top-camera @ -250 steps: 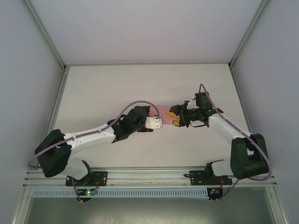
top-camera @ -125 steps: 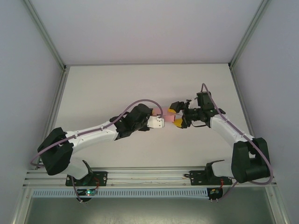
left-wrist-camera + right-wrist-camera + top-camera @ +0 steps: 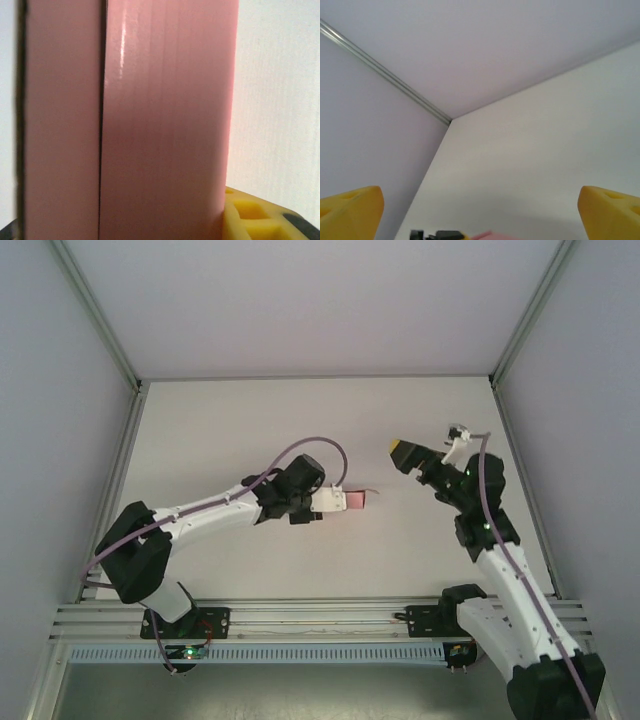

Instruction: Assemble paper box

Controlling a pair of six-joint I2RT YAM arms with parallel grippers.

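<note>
Left gripper [image 3: 338,501]: pinches small pink card box [image 3: 354,500] over middle of white desk [image 3: 230,430].
Left wrist close-up: seam [image 3: 102,125] down the box face.
Right gripper [image 3: 403,452]: yellow fingers [image 3: 350,210] spread wide, well apart from box.

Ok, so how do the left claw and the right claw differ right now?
The left claw is shut on the pink paper box; the right claw is open and holds nothing. The left claw sits near the middle of the table; the right claw is off to the right, apart from the box. Both have yellow pads.
</note>
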